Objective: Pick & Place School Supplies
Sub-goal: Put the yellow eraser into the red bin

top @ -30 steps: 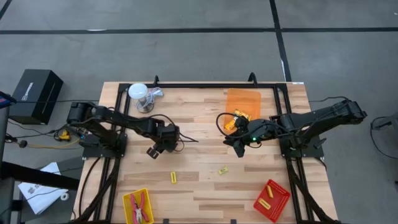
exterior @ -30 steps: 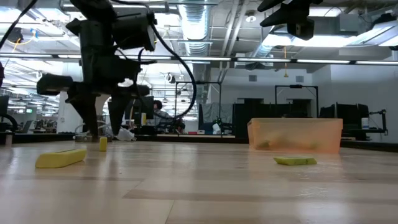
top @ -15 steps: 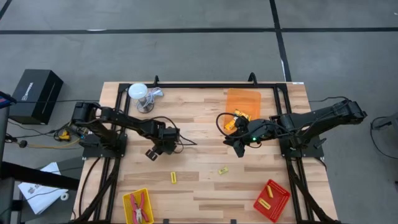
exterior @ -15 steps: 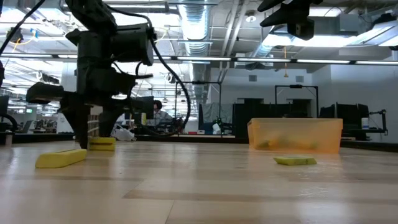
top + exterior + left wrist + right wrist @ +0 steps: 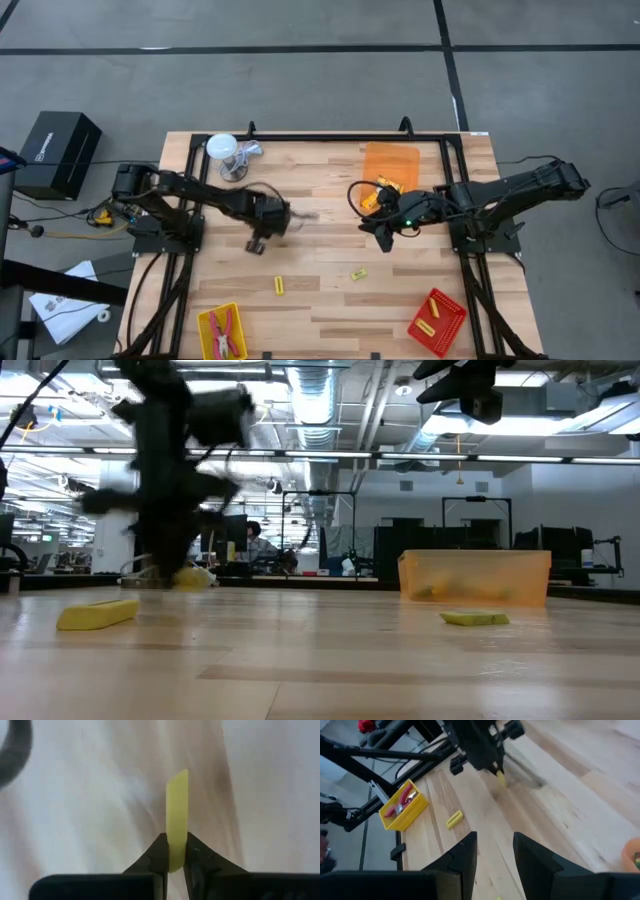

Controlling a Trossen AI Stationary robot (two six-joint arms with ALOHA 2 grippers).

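Left gripper (image 5: 175, 865), at about nine o'clock of the table centre, pinches a small yellow plastic stick (image 5: 177, 815) upright between its tips. Carrying it well means keeping the pinch firm. Right gripper (image 5: 495, 851), at three o'clock, waits with fingers parted, empty.

lamp (image 5: 223, 152) at the tabletop's (image 5: 320, 300) back left, one tray (image 5: 391, 160) at the back, two trays (image 5: 205, 325) (image 5: 450, 322) at the front corners, two sticks (image 5: 279, 285) (image 5: 358, 274) between them

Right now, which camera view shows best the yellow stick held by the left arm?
Left wrist view: the yellow stick stands clamped between both fingers. Right wrist view shows it small, far off; low view only a blur; high view hides it.
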